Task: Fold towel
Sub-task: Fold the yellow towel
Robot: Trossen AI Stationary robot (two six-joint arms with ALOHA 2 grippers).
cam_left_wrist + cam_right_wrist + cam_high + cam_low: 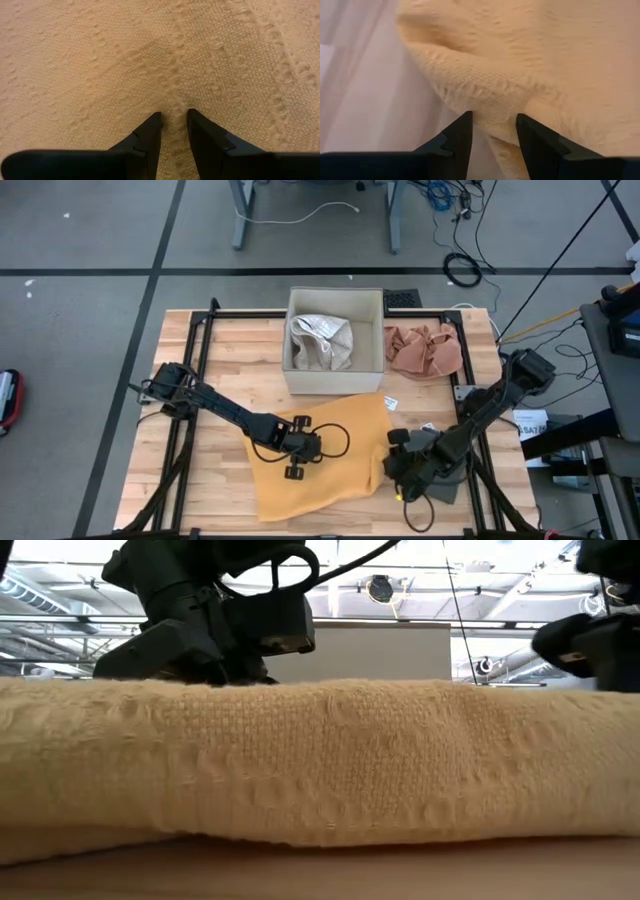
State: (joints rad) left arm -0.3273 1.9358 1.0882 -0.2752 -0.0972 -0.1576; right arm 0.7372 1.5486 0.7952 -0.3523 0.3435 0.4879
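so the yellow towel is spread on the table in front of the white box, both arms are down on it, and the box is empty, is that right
Not quite: the box is not empty. The high view shows a crumpled pale cloth inside it. The rest holds: the yellow towel lies on the table in front of the box, with the left gripper on its middle and the right gripper at its edge.

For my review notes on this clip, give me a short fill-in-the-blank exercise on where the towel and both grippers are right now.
1. The yellow towel lies in front of an open ____ holding a pale cloth.
2. The left gripper is part open over a ridge of the ____.
3. The right gripper is part open at the towel's ____.
4. The crumpled cloth right of the box is ____ in colour.

Missing words: box; towel; edge; pink
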